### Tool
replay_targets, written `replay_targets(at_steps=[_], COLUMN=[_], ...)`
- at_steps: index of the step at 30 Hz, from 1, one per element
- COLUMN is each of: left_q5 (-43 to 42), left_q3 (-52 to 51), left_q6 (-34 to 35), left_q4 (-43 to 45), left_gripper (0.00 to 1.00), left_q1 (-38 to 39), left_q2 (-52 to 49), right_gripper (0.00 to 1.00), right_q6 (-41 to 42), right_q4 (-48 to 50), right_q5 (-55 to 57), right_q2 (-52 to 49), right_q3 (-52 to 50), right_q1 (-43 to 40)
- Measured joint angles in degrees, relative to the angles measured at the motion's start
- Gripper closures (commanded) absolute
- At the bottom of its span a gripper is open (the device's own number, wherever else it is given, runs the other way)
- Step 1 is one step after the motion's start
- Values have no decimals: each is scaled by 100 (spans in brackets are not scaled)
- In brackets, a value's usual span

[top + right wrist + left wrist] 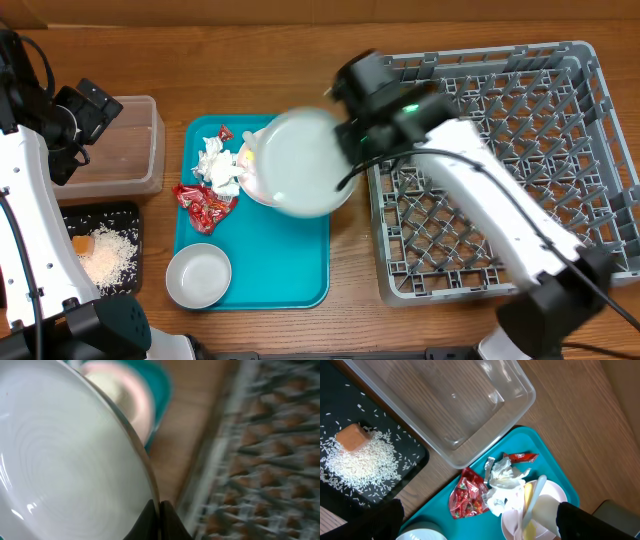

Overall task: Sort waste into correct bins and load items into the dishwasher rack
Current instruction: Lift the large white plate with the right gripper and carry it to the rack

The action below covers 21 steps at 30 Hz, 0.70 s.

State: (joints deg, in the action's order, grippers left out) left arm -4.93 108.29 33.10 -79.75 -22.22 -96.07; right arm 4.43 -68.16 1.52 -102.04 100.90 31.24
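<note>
My right gripper (pixel 159 519) is closed tight on the rim of a round white plate (pixel 303 162); the two fingers are pressed together with only the thin edge between them. I hold this plate above the right part of the flat teal plastic tray (pixel 255 285). It is just beside the left wall of the large square grey plastic dishwasher rack (pixel 520 150), not over it. In the overhead view it covers most of a pale pink round plate (pixel 252 187) that lies on the tray below. My right wrist view is blurred, so I cannot tell how much the white plate is tilted.

My left gripper (pixel 479 510) is spread wide and holds nothing. Its dark fingers (pixel 582 522) show at the lower corners of the left wrist view. It hangs near the clear rectangular plastic tub (pixel 465 405).

Beside the tub lies the shallow black rectangular tray (pixel 417 455). In it a small orange food cube (pixel 352 437) sits on a heap of loose white rice grains (pixel 362 462).

On the teal tray a crumpled white paper napkin (pixel 506 476) lies between a large shiny red snack wrapper (pixel 467 497) and a smaller red wrapper (pixel 521 456). A pale plastic utensil (pixel 534 497) and something yellow rest on the pink plate. A round white bowl (pixel 198 276) stands at the tray corner nearest my left arm.
</note>
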Motion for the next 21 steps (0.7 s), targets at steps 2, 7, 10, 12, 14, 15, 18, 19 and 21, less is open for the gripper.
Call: replay_targets(at_steps=[2, 7, 10, 12, 14, 15, 18, 19, 21], left_q5=[0, 0, 0, 0, 0, 0, -2, -2, 0], left_q3=[0, 0, 0, 0, 0, 0, 0, 0, 0], left_q6=[0, 0, 0, 0, 0, 0, 0, 0, 0], left_q4=[0, 0, 0, 0, 0, 0, -2, 0, 0], left_gripper=[0, 0, 0, 0, 0, 0, 0, 0, 0], left_q1=[0, 0, 0, 0, 0, 0, 0, 0, 0], left_q2=[0, 0, 0, 0, 0, 0, 0, 0, 0], right_gripper=[96, 96, 96, 96, 96, 96, 96, 96, 96], right_q6=[2, 4, 0, 7, -2, 4, -2, 2, -15], right_q4=[4, 94, 225, 463, 743, 872, 1174, 1276, 1408], right_q5=[446, 1580, 1932, 2098, 2295, 2422, 2813, 2924, 3167], right_q2=[186, 389, 382, 382, 376, 369, 326, 304, 243], right_q3=[44, 70, 70, 70, 70, 70, 70, 70, 70], right_q1=[-299, -1021, -1416, -1676, -1923, -2057, -2358, -2428, -2529])
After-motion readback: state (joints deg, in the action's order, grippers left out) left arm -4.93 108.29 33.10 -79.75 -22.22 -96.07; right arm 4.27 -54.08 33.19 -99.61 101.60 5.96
